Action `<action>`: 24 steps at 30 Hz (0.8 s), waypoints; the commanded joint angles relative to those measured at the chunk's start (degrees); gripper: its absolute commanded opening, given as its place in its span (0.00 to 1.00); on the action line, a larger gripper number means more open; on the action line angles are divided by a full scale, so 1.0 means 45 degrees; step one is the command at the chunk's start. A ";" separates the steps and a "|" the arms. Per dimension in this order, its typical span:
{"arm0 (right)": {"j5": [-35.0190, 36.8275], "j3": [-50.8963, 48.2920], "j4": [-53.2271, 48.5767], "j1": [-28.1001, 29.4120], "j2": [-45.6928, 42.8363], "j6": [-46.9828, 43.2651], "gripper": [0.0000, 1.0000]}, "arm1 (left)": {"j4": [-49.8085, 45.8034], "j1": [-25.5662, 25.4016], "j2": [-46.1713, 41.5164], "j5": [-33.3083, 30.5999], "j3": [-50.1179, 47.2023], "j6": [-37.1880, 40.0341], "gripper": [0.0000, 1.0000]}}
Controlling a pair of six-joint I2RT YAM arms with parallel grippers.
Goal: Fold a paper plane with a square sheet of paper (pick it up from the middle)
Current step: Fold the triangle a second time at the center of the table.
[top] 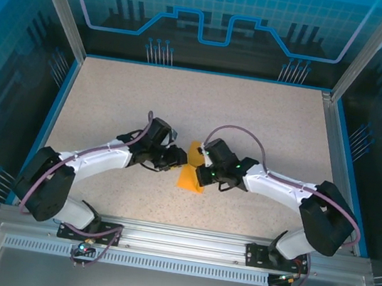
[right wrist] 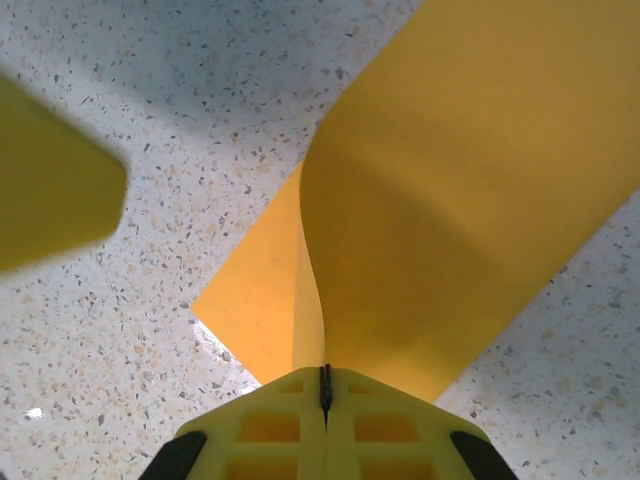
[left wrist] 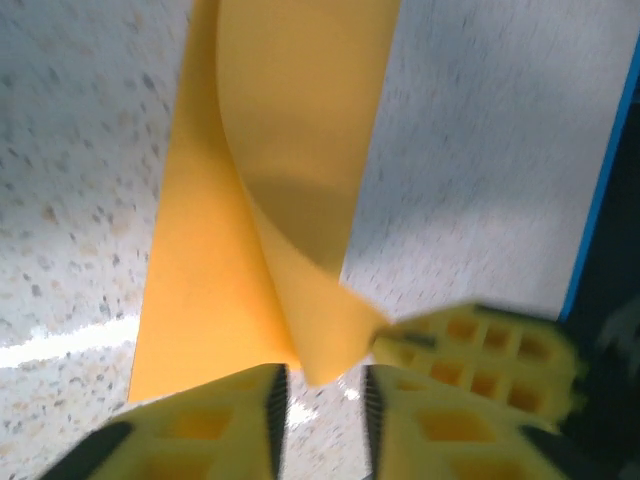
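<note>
The square sheet of paper (top: 190,179) is bright orange and lies partly folded at the table's middle, between both grippers. My right gripper (right wrist: 324,372) is shut on a raised flap of the paper (right wrist: 470,200), which curls up off the flat layer beneath. My left gripper (left wrist: 322,385) stands slightly open. The flap's pointed corner (left wrist: 322,365) hangs just at its fingertips, and bare table shows between the jaws. The right gripper's yellow fingers (left wrist: 480,360) appear beside that corner. From above, the left gripper (top: 180,159) and right gripper (top: 201,172) nearly meet over the paper.
The speckled tabletop (top: 182,106) stretches away behind the arms. A blue rim (left wrist: 600,200) borders the table, with posts and see-through walls around it. A metal rail (top: 177,238) carries both arm bases at the near edge.
</note>
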 commanded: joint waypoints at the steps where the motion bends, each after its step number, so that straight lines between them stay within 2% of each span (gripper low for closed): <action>1: -0.2657 -0.0302 0.0913 -0.0669 -0.0126 0.0066 0.00 | -0.0508 -0.0699 0.0074 -0.0646 -0.0407 -0.0121 0.20; 6: -0.3680 -0.0744 0.1392 -0.1493 -0.0102 0.0242 0.00 | 0.0417 -0.1107 0.0818 -0.0661 -0.0632 -0.0477 0.15; 17: -0.3670 -0.1020 0.1400 -0.1800 0.0007 0.0249 0.00 | -0.0208 -0.1234 0.2633 -0.1043 0.0017 -0.0277 0.13; 24: -0.3526 -0.0500 0.1072 -0.2011 0.0569 0.0348 0.00 | -0.1514 -0.1235 0.3158 -0.2368 0.0372 -0.0085 0.10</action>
